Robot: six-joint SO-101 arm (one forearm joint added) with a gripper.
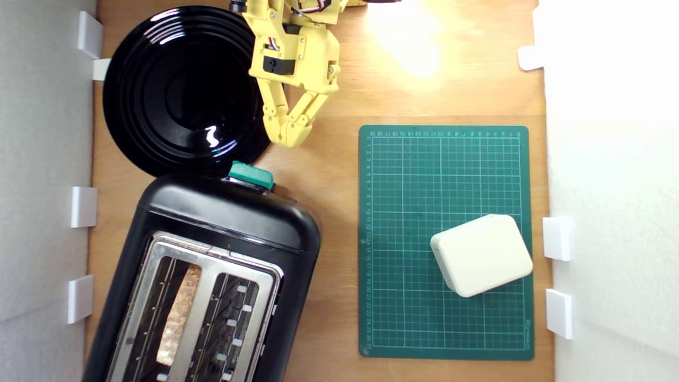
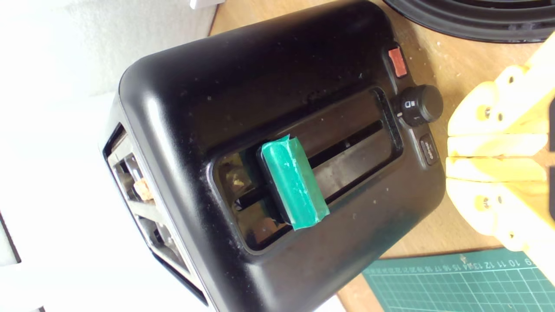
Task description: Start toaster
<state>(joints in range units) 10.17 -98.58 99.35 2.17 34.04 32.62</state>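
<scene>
The glossy black toaster (image 1: 212, 254) fills the exterior view's lower left, with a slice of toast (image 1: 179, 313) in one slot of its silver top. Its teal-green lever knob (image 1: 251, 175) sticks out of the end facing the arm. In the wrist view the lever (image 2: 294, 182) sits partway along its slot on the toaster's end face (image 2: 260, 78), beside a round black dial (image 2: 418, 105) and a red button (image 2: 397, 62). My yellow gripper (image 1: 289, 139) hangs above the wood, a little beyond the lever, touching nothing. Its fingers (image 2: 494, 145) are pressed together, shut and empty.
A round black plate (image 1: 183, 87) lies just behind the toaster, next to the gripper. A green cutting mat (image 1: 403, 239) on the exterior view's right carries a small cream rounded box (image 1: 481, 254). White walls with brackets (image 1: 84, 207) line both sides of the wooden table (image 1: 339, 175).
</scene>
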